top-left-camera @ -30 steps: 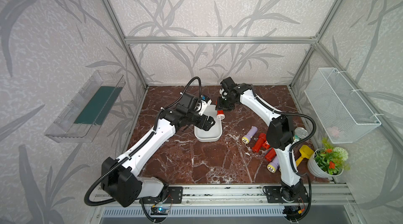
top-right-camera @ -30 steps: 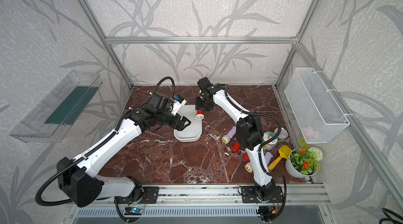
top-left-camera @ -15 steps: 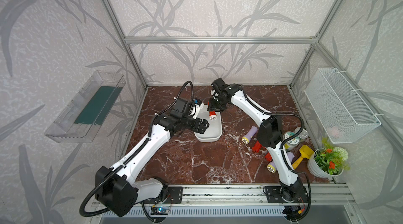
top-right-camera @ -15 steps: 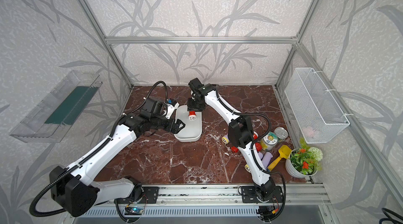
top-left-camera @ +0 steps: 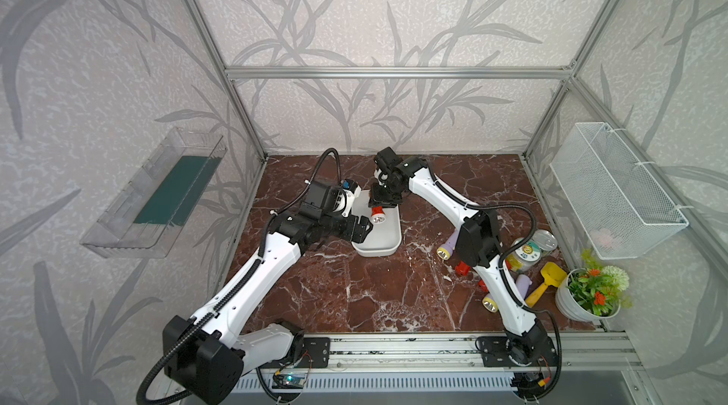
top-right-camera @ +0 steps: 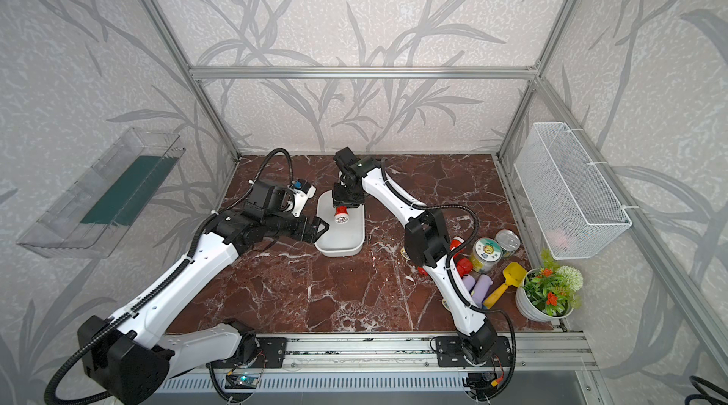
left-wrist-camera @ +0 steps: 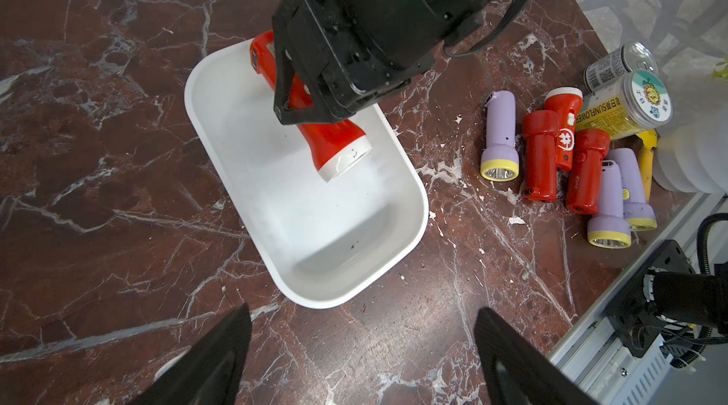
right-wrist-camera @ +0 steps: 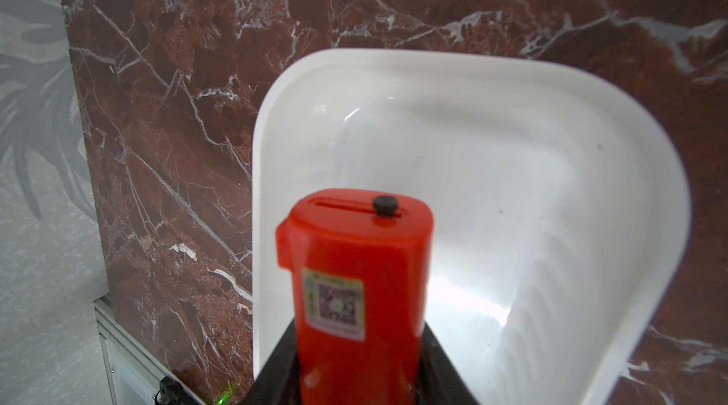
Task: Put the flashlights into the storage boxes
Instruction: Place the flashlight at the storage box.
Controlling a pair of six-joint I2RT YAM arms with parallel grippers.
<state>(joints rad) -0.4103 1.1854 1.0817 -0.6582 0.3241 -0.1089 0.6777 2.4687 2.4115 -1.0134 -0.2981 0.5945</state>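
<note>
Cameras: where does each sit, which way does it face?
Top views: stereo pair high in front, looking down over the table; both arms whole.
Left wrist: beside the white tray, looking down; open left fingers, right fingers holding the red flashlight.
Right wrist: looks along that flashlight into the tray; right fingers clamp it.
All share tray and held flashlight.

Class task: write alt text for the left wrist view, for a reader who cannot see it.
The right gripper, shut on a red flashlight, holds it over an empty white tray on a red marble table. Six more flashlights, red and lavender, lie clustered beside it.
</note>
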